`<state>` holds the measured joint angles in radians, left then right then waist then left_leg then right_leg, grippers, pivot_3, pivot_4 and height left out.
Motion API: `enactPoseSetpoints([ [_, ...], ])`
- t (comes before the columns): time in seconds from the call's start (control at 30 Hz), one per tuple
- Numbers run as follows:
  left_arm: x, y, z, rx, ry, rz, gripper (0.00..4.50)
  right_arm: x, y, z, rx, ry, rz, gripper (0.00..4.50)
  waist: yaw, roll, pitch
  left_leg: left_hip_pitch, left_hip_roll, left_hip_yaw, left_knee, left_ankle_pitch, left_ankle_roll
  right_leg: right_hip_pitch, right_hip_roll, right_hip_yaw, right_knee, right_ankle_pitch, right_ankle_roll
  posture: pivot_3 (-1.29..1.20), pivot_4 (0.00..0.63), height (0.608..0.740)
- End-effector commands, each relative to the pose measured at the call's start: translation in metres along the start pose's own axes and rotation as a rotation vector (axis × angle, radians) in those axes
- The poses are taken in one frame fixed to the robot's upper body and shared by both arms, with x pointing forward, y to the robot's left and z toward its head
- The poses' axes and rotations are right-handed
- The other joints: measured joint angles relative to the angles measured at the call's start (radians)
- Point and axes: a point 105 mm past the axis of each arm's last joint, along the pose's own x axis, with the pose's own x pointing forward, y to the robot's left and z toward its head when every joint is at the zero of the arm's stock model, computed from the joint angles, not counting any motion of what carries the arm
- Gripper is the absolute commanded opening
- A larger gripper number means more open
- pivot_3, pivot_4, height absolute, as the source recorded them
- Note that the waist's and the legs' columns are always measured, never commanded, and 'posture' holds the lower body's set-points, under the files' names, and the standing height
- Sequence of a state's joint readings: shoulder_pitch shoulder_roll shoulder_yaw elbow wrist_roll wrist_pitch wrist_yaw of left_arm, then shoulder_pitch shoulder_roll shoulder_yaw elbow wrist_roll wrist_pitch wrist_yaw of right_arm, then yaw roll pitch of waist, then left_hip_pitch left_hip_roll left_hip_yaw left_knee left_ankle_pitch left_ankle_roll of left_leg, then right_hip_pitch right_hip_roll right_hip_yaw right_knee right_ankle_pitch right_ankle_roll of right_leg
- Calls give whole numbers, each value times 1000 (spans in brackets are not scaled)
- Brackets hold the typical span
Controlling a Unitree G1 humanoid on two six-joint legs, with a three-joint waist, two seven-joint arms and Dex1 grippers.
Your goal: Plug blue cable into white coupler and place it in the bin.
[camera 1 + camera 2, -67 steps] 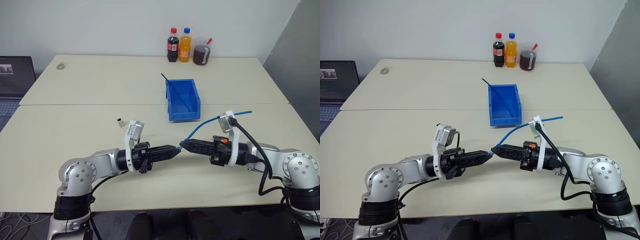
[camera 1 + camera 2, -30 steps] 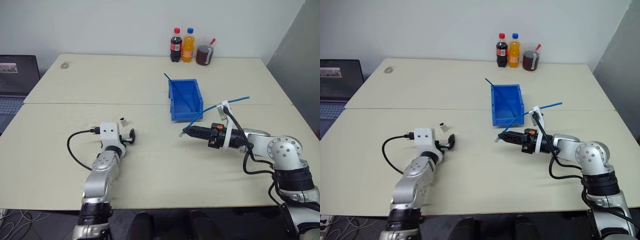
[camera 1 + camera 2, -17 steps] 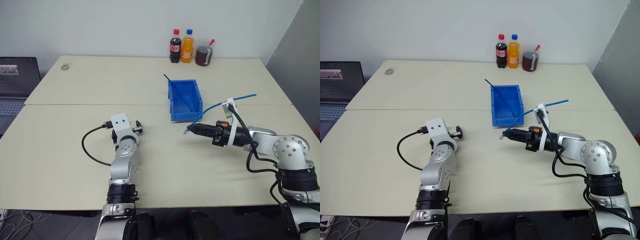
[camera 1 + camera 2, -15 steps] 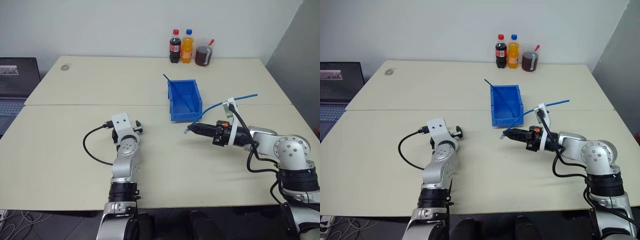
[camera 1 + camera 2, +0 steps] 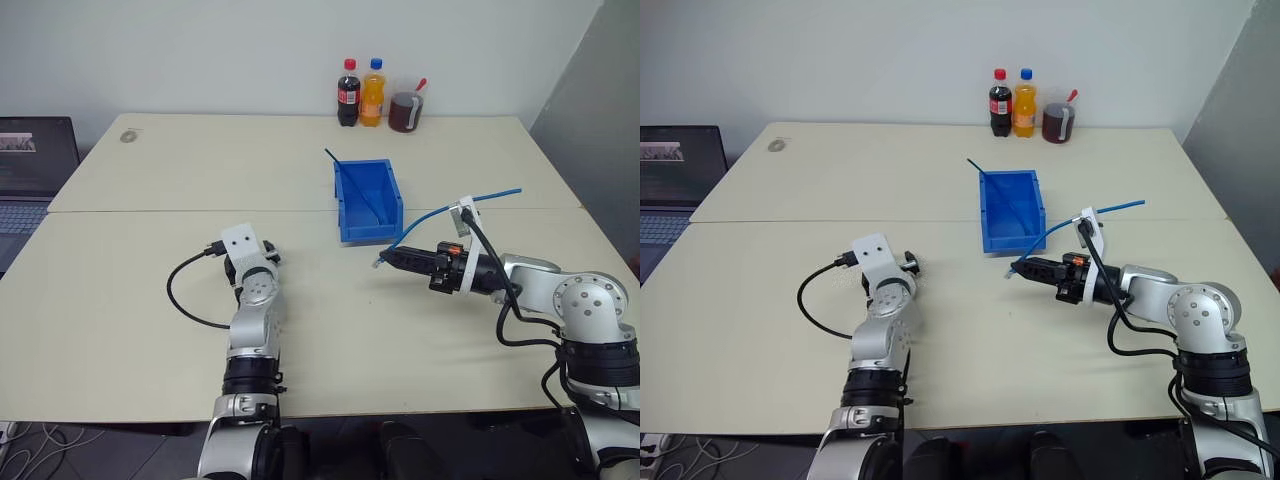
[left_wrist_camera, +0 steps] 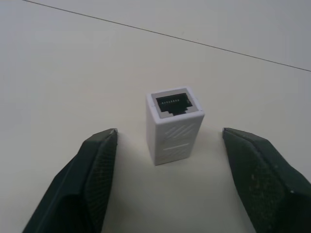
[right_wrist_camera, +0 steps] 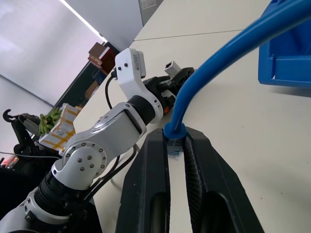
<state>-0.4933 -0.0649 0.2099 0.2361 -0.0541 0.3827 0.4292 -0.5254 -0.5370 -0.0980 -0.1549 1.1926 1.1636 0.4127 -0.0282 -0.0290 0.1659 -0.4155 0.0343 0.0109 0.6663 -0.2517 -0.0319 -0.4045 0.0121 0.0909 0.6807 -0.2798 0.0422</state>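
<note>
Left wrist view shows the white coupler [image 6: 174, 124] standing on end on the bench [image 5: 330, 320], its dark socket facing up, between the two fingers of the left tool [image 6: 170, 165], which flank it on both sides without touching; that tool is spread and grips nothing. Over on the right, the right tool [image 7: 176, 145] is clenched on the blue cable [image 7: 218, 63] just behind its plug, which it holds above the bench near the front of the bin [image 5: 366, 200]. A darker blue cable [image 5: 352, 186] already leans inside the bin. By my reading nothing is finished yet: the coupler must be grasped, the plug pushed into it, and the joined pair set in the bin.
</note>
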Motion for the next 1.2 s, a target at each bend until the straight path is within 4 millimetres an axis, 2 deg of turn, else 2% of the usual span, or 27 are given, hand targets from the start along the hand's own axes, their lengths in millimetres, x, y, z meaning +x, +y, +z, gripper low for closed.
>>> enactPoseSetpoints([
  [0.03,-1,6,-17,2,60,18,2628,-3,7,8,-36,-34,18,134,0,0,0,0,0,0,0,0,0,0,0,0,0,0,0,0,150,740],
  [0.17,-1,6,-16,0,57,18,1927,-2,7,7,-33,-33,20,134,1,0,0,0,-1,0,0,0,0,0,0,0,0,0,0,0,150,740],
  [0.33,1,8,-15,3,55,16,839,-1,4,6,-34,-33,9,134,3,1,0,0,-2,-1,0,0,0,0,-1,0,0,0,0,0,150,740],
  [0.47,3,11,-14,22,54,14,781,-1,3,5,-31,-34,6,134,3,1,0,0,-2,-1,0,0,0,0,-1,0,0,0,1,0,150,740],
  [0.53,7,16,-10,57,55,-45,781,-1,3,5,-37,-38,0,134,2,1,0,0,-2,-1,0,0,0,0,-1,0,0,0,1,0,150,740],
  [0.63,10,3,18,210,-72,-333,781,-2,4,10,-62,-47,-6,134,-3,0,0,0,-2,-2,0,0,0,0,-1,-1,1,0,0,0,150,740],
  [0.67,-1,-12,21,286,-91,-574,781,-1,6,14,-92,-45,-5,134,-4,0,0,0,-2,-2,-1,1,-1,-1,0,-2,0,0,0,0,150,740],
  [0.77,-49,-32,13,428,-58,-1143,781,3,13,18,-240,5,-2,134,-6,2,1,-1,-2,-2,-3,2,-2,-3,0,-1,-1,0,0,0,150,740],
  [0.9,-104,-29,-18,607,37,-1651,781,13,13,5,-561,143,19,134,-6,2,1,-2,-2,1,-5,2,-2,-4,-3,-2,-3,-1,-1,0,150,740],
  [1.0,-116,-35,-38,676,55,-1819,781,22,15,-3,-685,185,77,134,-4,2,2,-2,-2,0,-5,2,-2,-3,-2,-2,-3,-1,-2,0,150,740],
  [1.1,-111,-47,-52,744,23,-1868,781,29,20,-17,-751,218,139,134,2,1,2,-2,-2,0,-4,2,-2,-3,-2,-4,-2,-1,-2,0,150,740],
  [1.2,-104,-54,-65,811,11,-1895,781,32,13,-36,-812,264,163,134,6,1,1,-2,-3,0,-2,2,-2,-1,-3,-4,-2,-1,-2,0,150,740],
])
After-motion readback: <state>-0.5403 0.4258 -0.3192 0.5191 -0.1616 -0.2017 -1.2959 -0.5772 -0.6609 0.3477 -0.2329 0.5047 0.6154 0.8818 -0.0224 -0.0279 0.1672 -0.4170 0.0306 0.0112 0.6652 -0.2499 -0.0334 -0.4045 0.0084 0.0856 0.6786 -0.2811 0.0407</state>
